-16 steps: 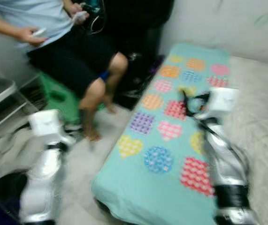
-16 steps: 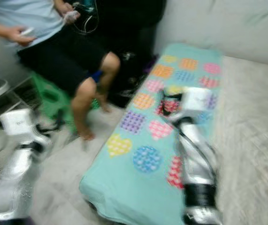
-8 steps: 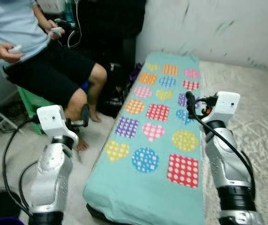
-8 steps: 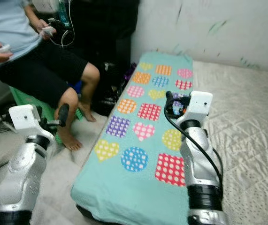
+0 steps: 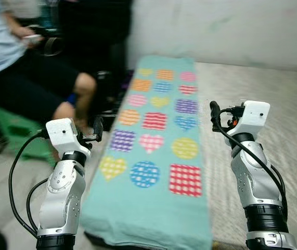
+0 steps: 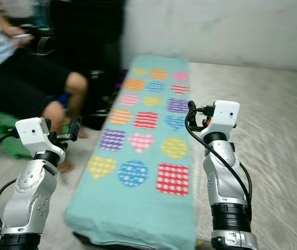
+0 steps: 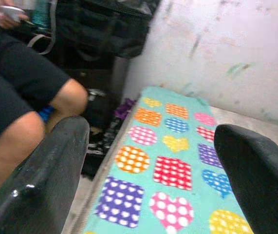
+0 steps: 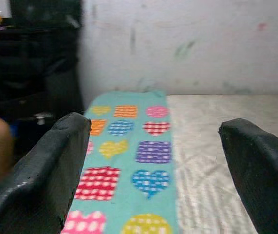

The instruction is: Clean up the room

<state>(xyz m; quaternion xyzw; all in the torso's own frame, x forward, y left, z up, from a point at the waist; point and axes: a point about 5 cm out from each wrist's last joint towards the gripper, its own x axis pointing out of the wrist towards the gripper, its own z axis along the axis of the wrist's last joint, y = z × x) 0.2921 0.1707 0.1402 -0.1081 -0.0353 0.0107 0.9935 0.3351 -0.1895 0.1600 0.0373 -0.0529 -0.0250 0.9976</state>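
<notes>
At far left: a seated person (image 5: 18, 67) in black shorts and a pale blue top, knees toward the bed, holding a small white object; blurred.
Behind the person: a black bag (image 7: 104, 27) against a dark cabinet.
Left gripper (image 5: 97, 130): raised over the floor just beside the bed's left edge, apart from the blanket; in the left wrist view its two black fingers (image 7: 36, 180) stand wide apart, with nothing between the jaws.
Task's thing: a turquoise fleece blanket (image 5: 153, 156) printed with coloured hearts, circles and squares, lying flat in a long strip along the left side of the bed, its near end hanging over the bed's edge.
Right gripper (image 5: 214, 112): held above the blanket's right border; in the right wrist view its fingers (image 8: 51, 165) are spread wide, jaws empty.
Bed (image 5: 288, 114): a cream quilted cover to the right of the blanket.
Wall (image 6: 231, 31): off-white, scuffed, behind the bed's far end.
</notes>
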